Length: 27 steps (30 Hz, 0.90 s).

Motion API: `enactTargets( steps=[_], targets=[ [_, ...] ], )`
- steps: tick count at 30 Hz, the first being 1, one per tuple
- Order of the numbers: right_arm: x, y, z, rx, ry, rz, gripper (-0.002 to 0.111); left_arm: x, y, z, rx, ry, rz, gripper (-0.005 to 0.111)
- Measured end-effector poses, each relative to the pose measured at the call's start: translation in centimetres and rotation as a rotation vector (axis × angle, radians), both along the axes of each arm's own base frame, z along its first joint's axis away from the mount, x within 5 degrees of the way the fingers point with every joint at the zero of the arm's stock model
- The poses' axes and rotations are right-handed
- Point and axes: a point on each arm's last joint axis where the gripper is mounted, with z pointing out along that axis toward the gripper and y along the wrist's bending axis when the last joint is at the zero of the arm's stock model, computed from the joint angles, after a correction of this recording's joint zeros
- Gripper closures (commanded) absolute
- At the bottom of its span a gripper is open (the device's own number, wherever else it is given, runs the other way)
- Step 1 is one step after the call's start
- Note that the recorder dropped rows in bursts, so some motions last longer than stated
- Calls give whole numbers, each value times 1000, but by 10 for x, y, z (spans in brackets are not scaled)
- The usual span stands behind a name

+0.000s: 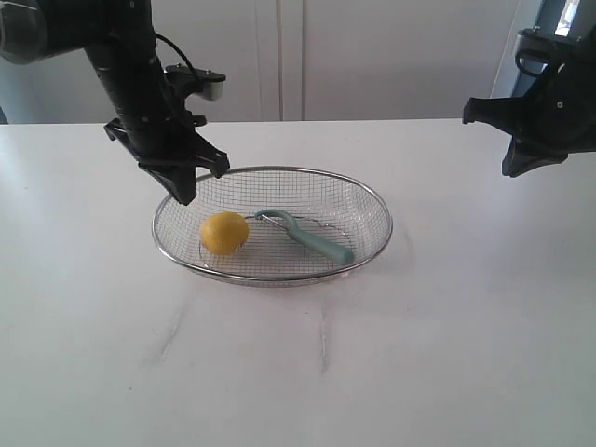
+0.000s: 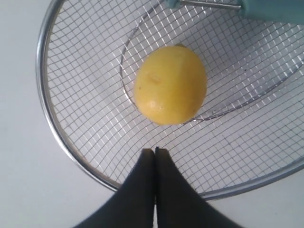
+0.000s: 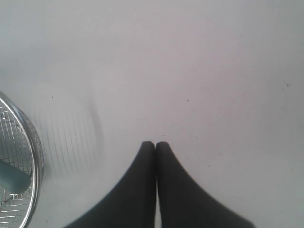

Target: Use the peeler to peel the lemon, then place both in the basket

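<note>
Left gripper (image 2: 155,151): 2 fingers pressed together, holding nothing. It hangs over the left rim of the basket (image 1: 279,169), tips pointing down, not touching the mesh as far as the exterior view shows.

Basket sits on the white table (image 1: 447,354), roughly centre, slightly left.

Lemon (image 1: 224,233): inside the basket, left half, resting on the mesh floor. In the left wrist view it lies just beyond the closed fingertips, clear of them. Skin looks whole and yellow on the visible side.

Peeler (image 1: 312,238): also inside the basket, to the right of the lemon, lying flat at a diagonal. Looped head points toward the lemon and is near it; contact between the 2 cannot be judged. Teal handle runs toward the right front wall.

Right gripper (image 3: 155,144): fingers closed together, empty, held above bare table well right of the basket.
</note>
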Motion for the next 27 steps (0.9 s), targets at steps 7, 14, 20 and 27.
enactTargets(
  steps=[7, 14, 20, 27],
  targets=[
    [0, 0, 0, 0, -1, 0, 108, 3, 17, -1, 58, 36, 114, 107],
    [0, 0, 0, 0, -1, 0, 108, 10, 36, -1, 70, 39, 178, 107],
    [0, 0, 0, 0, -1, 0, 108, 7, 36, 8, 49, 29, 182, 107],
    [0, 0, 0, 0, -1, 0, 108, -17, 45, 34, 32, -4, 182, 107]
  ],
)
